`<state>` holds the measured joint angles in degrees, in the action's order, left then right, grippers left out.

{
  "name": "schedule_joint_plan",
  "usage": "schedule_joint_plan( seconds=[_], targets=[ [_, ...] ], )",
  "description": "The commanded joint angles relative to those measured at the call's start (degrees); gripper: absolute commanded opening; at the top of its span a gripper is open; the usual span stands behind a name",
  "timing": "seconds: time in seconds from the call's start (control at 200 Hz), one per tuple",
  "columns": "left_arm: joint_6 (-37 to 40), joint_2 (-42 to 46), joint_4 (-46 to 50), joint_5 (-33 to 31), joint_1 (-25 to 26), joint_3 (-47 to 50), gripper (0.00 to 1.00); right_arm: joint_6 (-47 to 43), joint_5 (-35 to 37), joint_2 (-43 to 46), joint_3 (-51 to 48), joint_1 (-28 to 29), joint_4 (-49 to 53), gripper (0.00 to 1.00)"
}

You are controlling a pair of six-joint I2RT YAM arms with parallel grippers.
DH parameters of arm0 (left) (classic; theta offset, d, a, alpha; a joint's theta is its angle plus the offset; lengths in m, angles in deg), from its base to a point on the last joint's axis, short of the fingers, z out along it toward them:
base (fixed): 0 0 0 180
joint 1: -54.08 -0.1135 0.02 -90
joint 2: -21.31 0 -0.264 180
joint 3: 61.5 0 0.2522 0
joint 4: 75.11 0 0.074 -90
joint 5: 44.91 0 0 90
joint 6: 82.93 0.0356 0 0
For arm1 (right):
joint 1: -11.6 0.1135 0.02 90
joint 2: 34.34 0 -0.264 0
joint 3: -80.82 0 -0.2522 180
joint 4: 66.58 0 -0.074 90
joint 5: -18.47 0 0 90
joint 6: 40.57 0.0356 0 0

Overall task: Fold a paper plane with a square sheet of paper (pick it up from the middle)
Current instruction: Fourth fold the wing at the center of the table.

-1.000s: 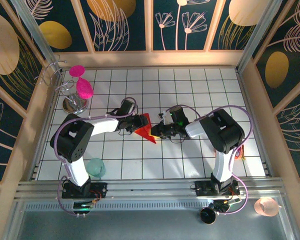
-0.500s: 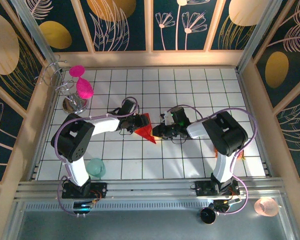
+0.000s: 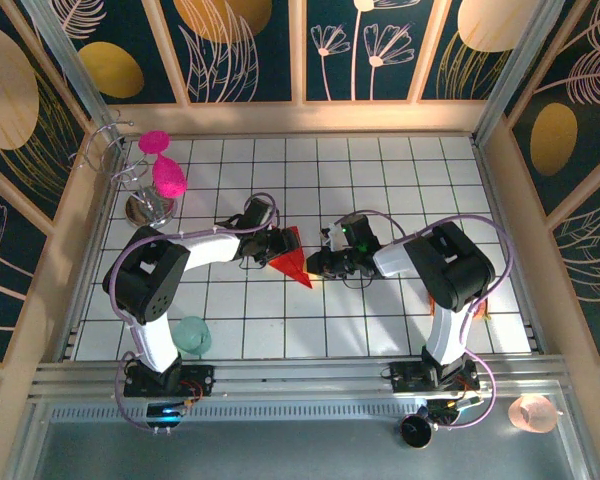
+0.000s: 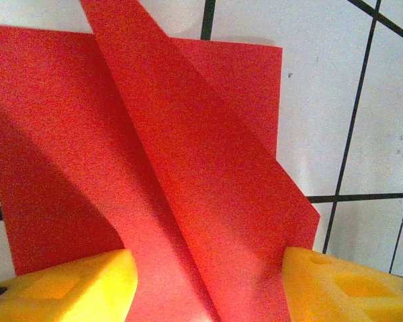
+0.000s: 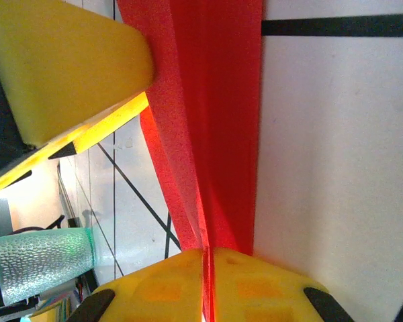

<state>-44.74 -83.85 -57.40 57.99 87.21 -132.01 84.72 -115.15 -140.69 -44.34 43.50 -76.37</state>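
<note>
The square sheet of paper is folded into a bright red paper plane [image 3: 293,256], kite-shaped, its sharp point toward the near right, lying mid-table between both grippers. My left gripper [image 3: 271,246] is at its left edge. In the left wrist view the plane [image 4: 188,154] shows a raised centre fold, and the left gripper [image 4: 205,285] stands open, its yellow fingertips [image 4: 67,288] wide apart on either side of that fold. My right gripper [image 3: 317,264] is at the plane's right side. In the right wrist view the right gripper [image 5: 208,268] is shut on the plane's upright ridge [image 5: 215,134].
Two magenta goblets [image 3: 162,166] hang on a metal rack [image 3: 146,208] at the far left. A teal cup [image 3: 191,335] stands by the left arm's base, also in the right wrist view [image 5: 43,261]. Wooden walls [image 3: 510,230] border the tiled table.
The right gripper's jaws have closed onto the paper's ridge. The left gripper's jaws have spread a little wider. Both arms and the paper have hardly moved.
</note>
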Motion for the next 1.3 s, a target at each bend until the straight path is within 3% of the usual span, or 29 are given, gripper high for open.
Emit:
schedule_joint_plan(
  seconds=[0.0,0.215,0.425,0.536,0.701,0.826,1.296],
  targets=[
    [2.69,-3.74,8.88,-4.98,-0.86,1.35,0.62,-0.75,0.63,-2.36,-0.69,-0.23,1.65,0.12],
    [4.53,1.89,8.27,-2.77,-0.81,-5.68,0.67,-0.92,1.95,-3.03,-0.82,-0.23,3.07,0.11],
    [4.88,7.47,3.91,-0.34,-0.79,-5.56,0.69,-0.83,2.18,-3.60,-0.65,-0.23,3.25,0.10],
    [4.33,9.27,-1.37,3.30,-0.83,-2.04,0.63,-0.80,2.39,-3.74,-0.47,-0.25,3.21,0.10],
    [2.64,8.34,-9.75,10.91,-0.79,2.79,0.44,-0.48,2.31,-4.10,-0.57,-0.24,2.81,0.10],
    [1.98,7.29,-11.97,12.25,-0.78,4.10,0.34,-0.32,2.42,-4.30,-0.57,-0.23,2.78,0.10],
    [2.68,1.68,-13.70,13.66,-0.82,4.11,0.19,0.32,2.79,-4.11,-1.08,-0.18,2.59,0.11]
  ],
)
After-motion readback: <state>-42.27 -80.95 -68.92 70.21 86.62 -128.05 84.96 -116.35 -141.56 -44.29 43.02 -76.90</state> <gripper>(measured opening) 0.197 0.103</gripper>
